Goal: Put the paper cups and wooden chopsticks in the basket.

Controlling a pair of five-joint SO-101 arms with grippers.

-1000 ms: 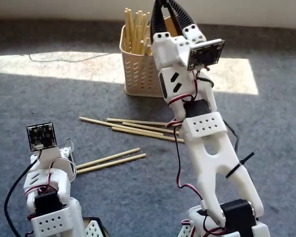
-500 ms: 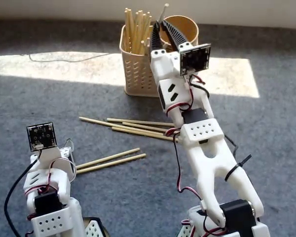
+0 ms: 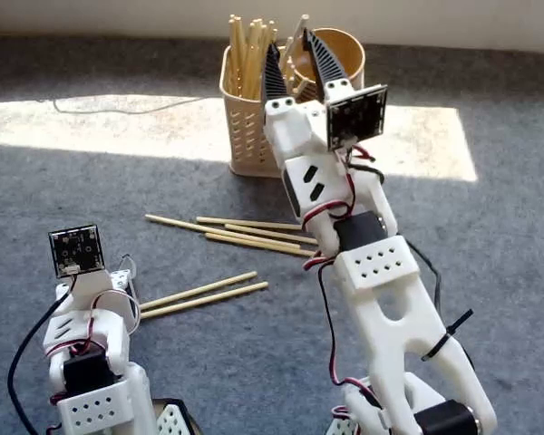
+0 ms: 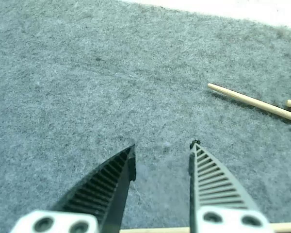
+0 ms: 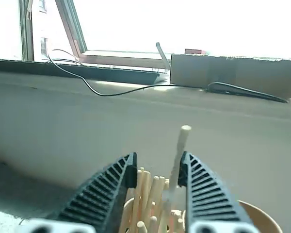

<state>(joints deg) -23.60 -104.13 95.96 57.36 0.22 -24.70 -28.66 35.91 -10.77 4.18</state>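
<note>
Right gripper [image 5: 157,162] jaws are spread, gripping nothing. One chopstick [image 5: 180,145] stands upright between them, close to one jaw and free to settle into the basket [image 3: 249,136] below the tips. Left gripper [image 4: 162,150] jaws are parted over carpet [image 4: 87,73]; a loose chopstick [image 4: 254,101] lies beyond its tips.

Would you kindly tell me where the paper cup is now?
In the high view, the paper cup is at the right end of the basket, just beyond the right claw and beside the upright chopsticks.
</note>
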